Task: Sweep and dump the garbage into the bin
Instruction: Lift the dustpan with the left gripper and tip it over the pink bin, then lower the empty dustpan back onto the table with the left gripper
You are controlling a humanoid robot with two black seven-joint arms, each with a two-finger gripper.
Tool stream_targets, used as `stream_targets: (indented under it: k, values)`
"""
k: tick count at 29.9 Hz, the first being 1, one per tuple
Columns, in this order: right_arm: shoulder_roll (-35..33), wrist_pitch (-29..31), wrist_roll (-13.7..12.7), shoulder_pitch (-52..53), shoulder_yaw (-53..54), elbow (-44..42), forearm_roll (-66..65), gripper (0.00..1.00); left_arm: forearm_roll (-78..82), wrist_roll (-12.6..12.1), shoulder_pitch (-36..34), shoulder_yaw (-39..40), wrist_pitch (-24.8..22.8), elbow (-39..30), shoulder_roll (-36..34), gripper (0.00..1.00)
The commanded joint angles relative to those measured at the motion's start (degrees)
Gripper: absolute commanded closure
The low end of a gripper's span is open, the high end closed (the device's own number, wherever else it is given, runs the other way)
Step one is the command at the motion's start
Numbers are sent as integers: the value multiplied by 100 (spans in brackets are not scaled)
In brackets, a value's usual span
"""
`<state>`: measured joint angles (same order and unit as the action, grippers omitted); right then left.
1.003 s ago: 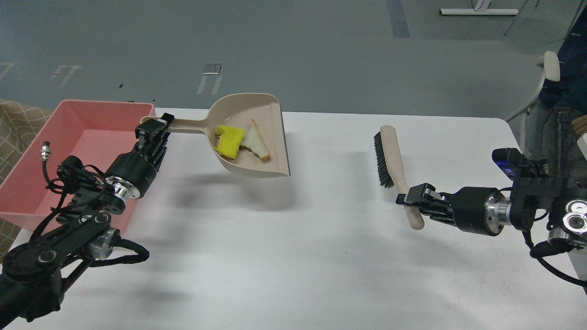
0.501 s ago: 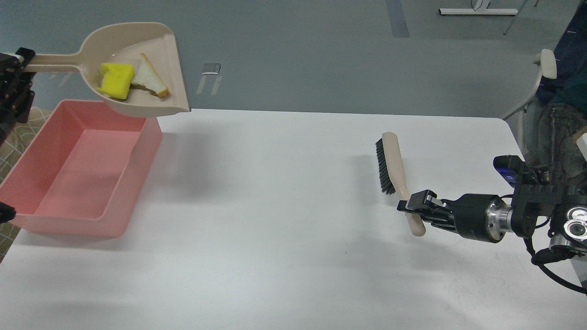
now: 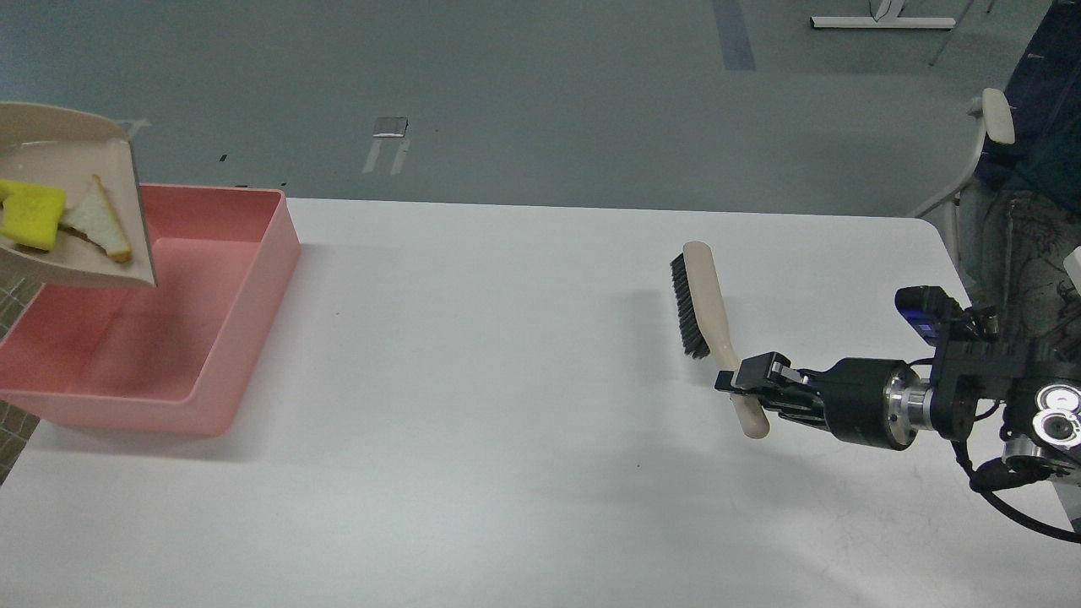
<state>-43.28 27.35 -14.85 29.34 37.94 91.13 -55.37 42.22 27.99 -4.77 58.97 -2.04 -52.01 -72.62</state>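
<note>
Garbage [image 3: 59, 221] sitting in the beige dustpan [image 3: 101, 160], up in the air at the far left edge of the head view, over the left end of the pink bin [image 3: 253, 279]. Two bits side by side and touching: a yellow spongy chunk [image 3: 29, 215] on the left, a white bread slice [image 3: 95, 221] with a brown crust on the right. Bread slice pointing its sharp tip up and away, crust edge running down toward the dustpan's open lip. Dustpan cut off by the picture edge, handle out of sight, open lip on the right side and tipped a little down toward the bin. Bin resting on the white table [image 3: 507, 380] at its left end, long side running from near to far, nothing seen inside. Nothing between the dustpan and the bin below it. Well apart on the right, a brush [image 3: 699, 295] with black bristles facing left and a beige back, long way running from far to near, lifted a bit above the table with a soft shadow to its left. Right gripper [image 3: 743, 384] closed tight on the brush's handle near the low end, black arm coming in from the right edge. Left gripper out of the picture. Grey floor behind the table, a chair [image 3: 980, 160] at the far right
</note>
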Motion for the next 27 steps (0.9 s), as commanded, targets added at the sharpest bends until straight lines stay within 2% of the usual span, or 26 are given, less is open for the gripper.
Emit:
stream_targets:
  k: [1,2,8,14,17,19,23,25,27]
  values:
    - [82,-1,-1,-8,-14,1,0,100,951,1,28,-8,324,95,-137,100]
    - [91,-10,-9,-16,-23,10,0,100,1355,1,54,-9,588,68,-155,100]
    - [100,-28,-18,-34,-23,19,0,100,2246,1,63,-87,1406,-81,-331,100]
    - [100,-19,-9,-34,-14,1,0,100,2080,1,20,17,1426,-477,-639,100]
    - [109,-19,-9,-34,-23,1,0,100,1528,1,-86,62,1066,-477,-657,100]
    - [118,-19,-9,-34,-23,1,0,100,582,1,-235,114,339,-486,-814,100]
    - [109,-19,-9,-34,-23,-16,0,100,-266,1,-568,123,-393,-503,-903,100]
    - [109,-19,-9,-34,-14,-34,-9,100,-512,1,-998,149,-980,-590,-824,100]
    - [109,-19,-9,-34,-23,-34,-9,100,-696,1,-1271,158,-1350,-792,-675,100]
